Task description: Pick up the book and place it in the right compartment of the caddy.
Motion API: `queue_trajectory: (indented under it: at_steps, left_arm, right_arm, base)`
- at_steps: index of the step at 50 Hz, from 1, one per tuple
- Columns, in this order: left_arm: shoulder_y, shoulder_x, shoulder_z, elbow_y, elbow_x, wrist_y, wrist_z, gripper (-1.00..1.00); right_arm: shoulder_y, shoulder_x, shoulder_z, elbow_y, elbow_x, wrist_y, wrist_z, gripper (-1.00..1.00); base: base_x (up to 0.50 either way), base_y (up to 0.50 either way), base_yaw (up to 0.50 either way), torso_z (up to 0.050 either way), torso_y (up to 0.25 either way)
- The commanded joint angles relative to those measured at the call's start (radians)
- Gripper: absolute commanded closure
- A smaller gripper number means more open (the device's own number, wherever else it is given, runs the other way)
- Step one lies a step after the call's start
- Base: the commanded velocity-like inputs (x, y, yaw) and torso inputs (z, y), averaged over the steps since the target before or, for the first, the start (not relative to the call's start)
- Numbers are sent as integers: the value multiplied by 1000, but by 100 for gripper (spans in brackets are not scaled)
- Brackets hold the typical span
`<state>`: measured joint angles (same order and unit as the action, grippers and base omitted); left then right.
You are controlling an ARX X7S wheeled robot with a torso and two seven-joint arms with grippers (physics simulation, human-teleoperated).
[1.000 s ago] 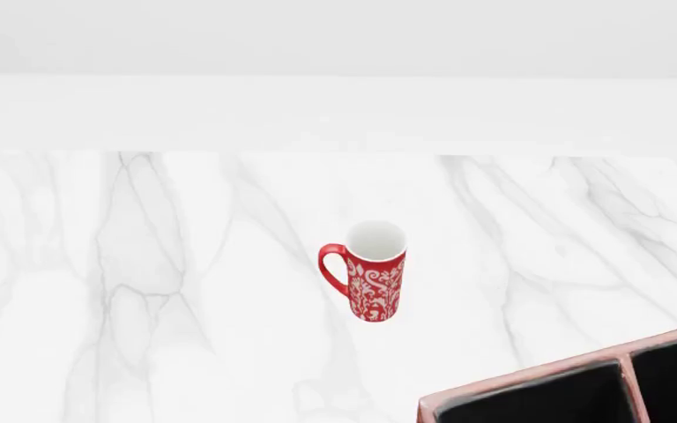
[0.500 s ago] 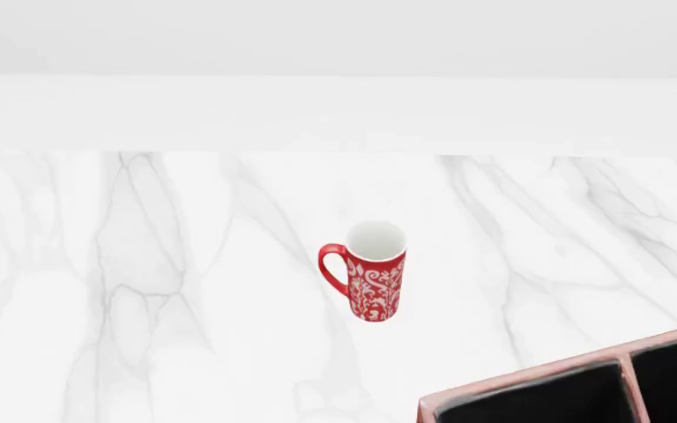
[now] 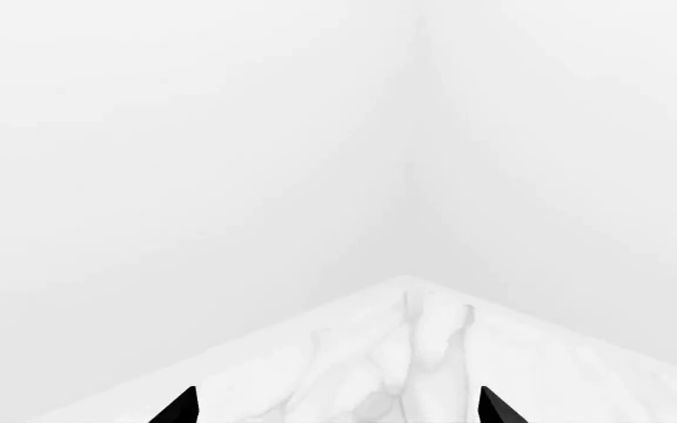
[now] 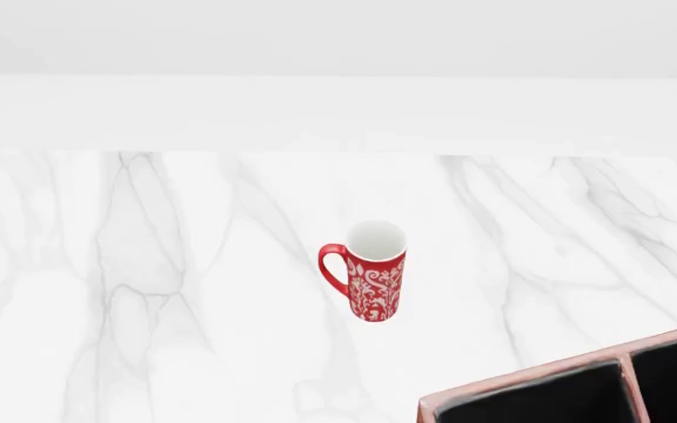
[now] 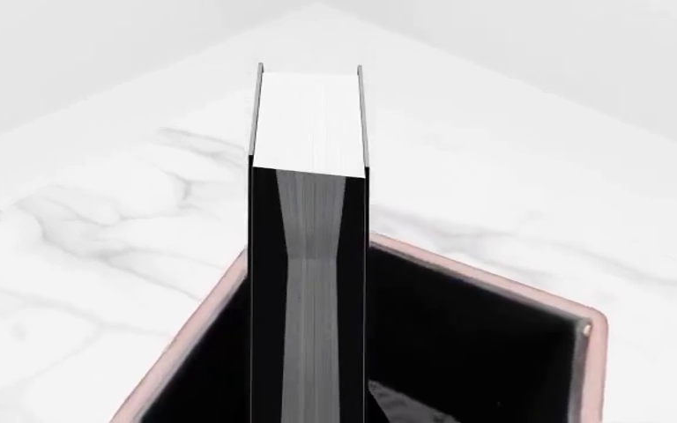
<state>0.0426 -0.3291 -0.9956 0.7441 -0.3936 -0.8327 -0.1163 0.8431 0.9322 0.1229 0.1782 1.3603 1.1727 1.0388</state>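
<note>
The book (image 5: 308,220), black-covered with white page edges, stands edge-on in the right wrist view, in line with my right gripper (image 5: 309,416). Its near part hangs over a black-lined compartment of the caddy (image 5: 197,328), and its far end reaches past the rim over the marble. The gripper's own fingers do not show against the black, but the book sits centred where they close. In the head view only a corner of the caddy (image 4: 527,375) shows at the bottom right, with two compartments and a divider; the book and both arms are out of that view. My left gripper (image 3: 336,411) is open and empty.
A red-and-white patterned mug (image 4: 368,273) stands upright mid-table, left of and beyond the caddy. The white marble table (image 4: 138,264) ends at a white wall behind. The left wrist view shows a table corner (image 3: 415,304) and bare walls.
</note>
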Motion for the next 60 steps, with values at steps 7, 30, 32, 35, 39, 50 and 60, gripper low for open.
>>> queue_trajectory:
  at_steps: [7, 30, 32, 35, 39, 50, 60]
  left_arm:
    - [10, 21, -28, 11, 8, 5, 24, -100]
    - [9, 18, -20, 8, 4, 5, 18, -100]
    - [10, 18, -19, 7, 5, 7, 18, -100]
    - [8, 18, -14, 4, 5, 8, 17, -100]
    - [-23, 3, 36, 9, 6, -11, 1, -100]
    - [-219, -56, 363, -6, 23, -80, -73, -100]
    - [-442, -49, 715, -117, 46, -99, -87, -100]
  right_arm:
    - [-7, -28, 48, 19, -37, -26, -54, -100]
    - [-2, -25, 42, 7, -33, -25, -45, -100]
    - [5, -27, 30, -2, -43, -32, -63, -100]
    - [64, -46, -38, -65, -73, -46, -138, -100]
    - [134, -74, -105, -142, -101, -60, -198, -100]
    - [217, -190, -245, -303, -157, -108, -289, -100]
    - [245, -257, -314, -317, -169, -90, -275, -100]
  base:
    - [0, 0, 0, 1, 1]
    - [0, 0, 0, 0, 0]
    - [0, 0, 0, 0, 0]
    - [0, 0, 0, 0, 0]
    - [0, 0, 0, 0, 0]
    - [0, 0, 0, 0, 0]
    - [0, 0, 0, 0, 0]
